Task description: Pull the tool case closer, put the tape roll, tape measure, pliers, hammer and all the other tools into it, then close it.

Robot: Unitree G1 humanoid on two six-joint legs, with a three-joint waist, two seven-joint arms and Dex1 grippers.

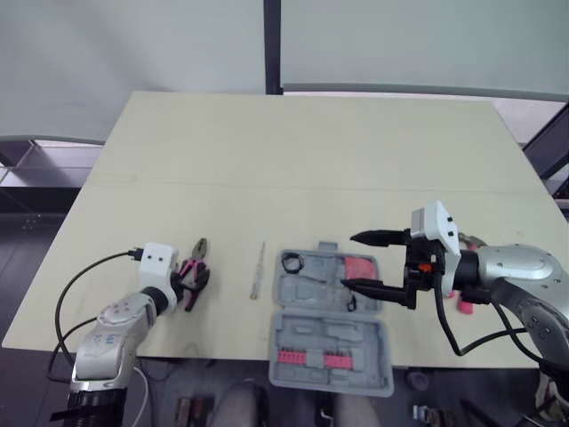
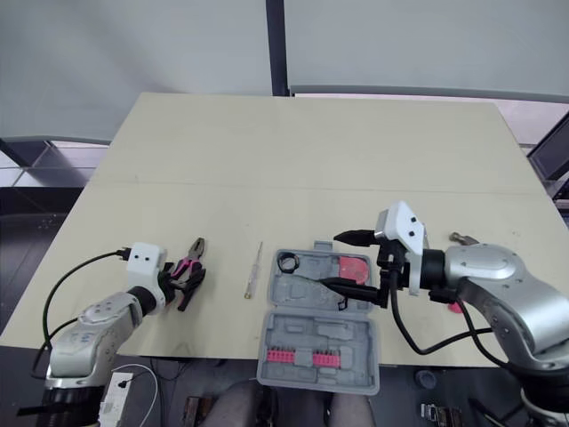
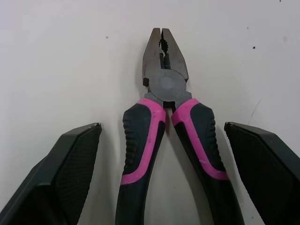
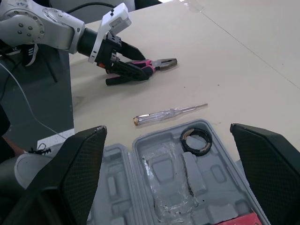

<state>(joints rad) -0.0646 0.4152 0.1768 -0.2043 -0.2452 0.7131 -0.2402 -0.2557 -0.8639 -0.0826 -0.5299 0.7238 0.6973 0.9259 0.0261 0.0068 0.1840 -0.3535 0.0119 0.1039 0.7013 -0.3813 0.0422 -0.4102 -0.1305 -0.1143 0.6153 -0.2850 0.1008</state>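
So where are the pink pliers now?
In the head views the pliers lie on the table's left side, between the left gripper's open fingers, left of the screwdriver.

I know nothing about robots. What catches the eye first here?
An open grey tool case lies at the near edge of the table, with the right hand spread open over it. Further left, the left hand is open either side of the pink-and-black pliers, and a slim screwdriver lies between pliers and case.
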